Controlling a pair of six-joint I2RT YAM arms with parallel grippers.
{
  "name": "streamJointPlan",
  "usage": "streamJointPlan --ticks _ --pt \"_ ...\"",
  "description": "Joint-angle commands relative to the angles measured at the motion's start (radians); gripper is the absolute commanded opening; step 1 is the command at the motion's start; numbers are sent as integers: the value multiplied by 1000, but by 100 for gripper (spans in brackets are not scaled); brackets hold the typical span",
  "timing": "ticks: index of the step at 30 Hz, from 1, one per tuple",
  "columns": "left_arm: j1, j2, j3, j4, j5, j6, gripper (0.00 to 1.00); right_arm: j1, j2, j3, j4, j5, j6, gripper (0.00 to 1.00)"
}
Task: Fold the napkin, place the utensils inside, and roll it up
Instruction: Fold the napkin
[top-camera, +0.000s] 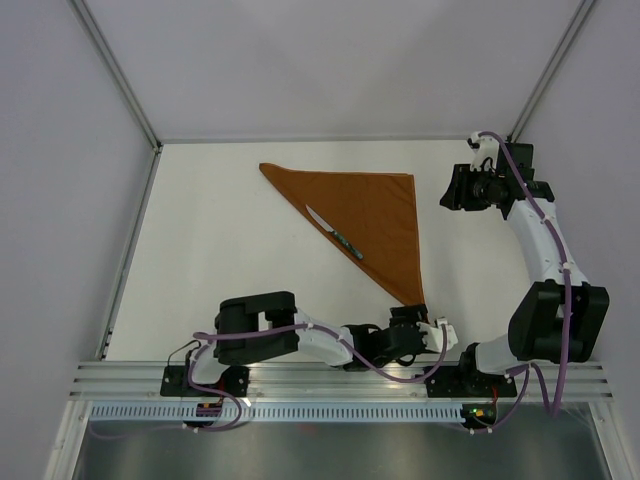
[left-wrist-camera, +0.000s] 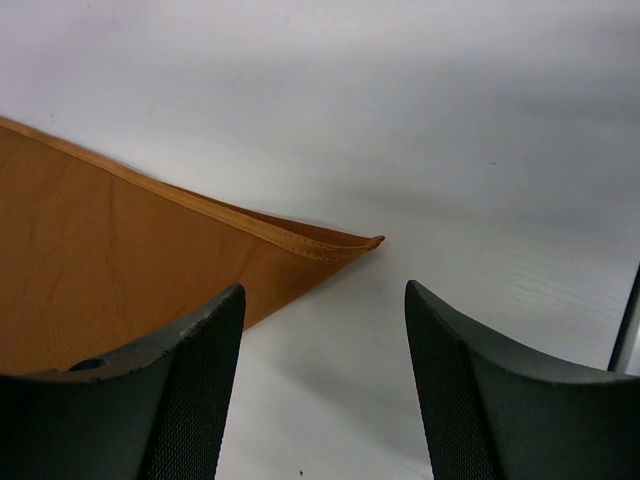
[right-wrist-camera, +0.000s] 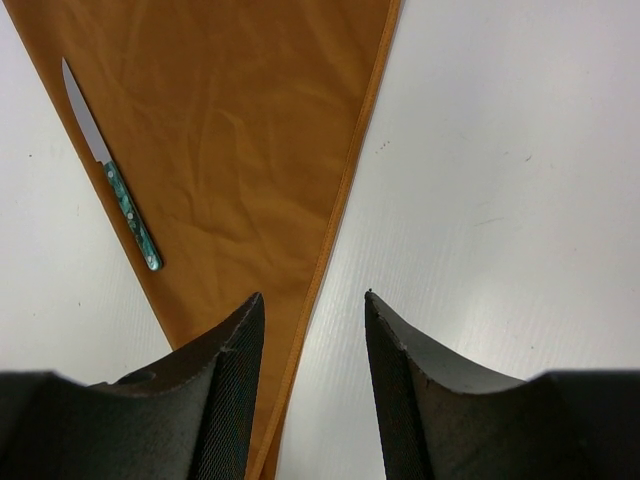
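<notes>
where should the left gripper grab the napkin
The napkin lies folded in a flat triangle; probably grip its near corner, coming low over the table from the near side. That tip points at the robot, its stacked edges lifting, ahead of the open left gripper.

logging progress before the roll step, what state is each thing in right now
napkin: folded into a triangle, lying flat, not rolled
knife: lying flat on the napkin along its long diagonal edge, uncovered
left end effector: open, empty, low by the napkin's near corner
right end effector: open, empty, not touching the napkin, by its right edge
</notes>
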Motion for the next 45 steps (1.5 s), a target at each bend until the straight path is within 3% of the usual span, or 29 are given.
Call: streamJointPlan --ticks 1,9,16,19,23,29,36,45 --pt "-7 37 42 90 -33 88 70 -5 8 -5 10 3 6 51" --pt "-8 88 64 105 -35 134 67 -5 14 -4 10 4 5 51" --pt "-8 120 78 122 -30 147 60 -5 14 -4 12 4 5 51" --pt "-8 137 88 125 -31 156 52 -5 16 -5 12 6 5 51" --pt "-7 148 98 136 -38 159 32 -5 16 -5 12 6 5 51" --pt "5 145 110 156 -59 147 14 -5 14 -5 12 6 3 51" --pt "53 55 107 125 -16 27 4 -5 16 -4 10 6 3 50" --pt "224 -90 56 62 88 -340 2 -5 14 -4 7 1 2 50"
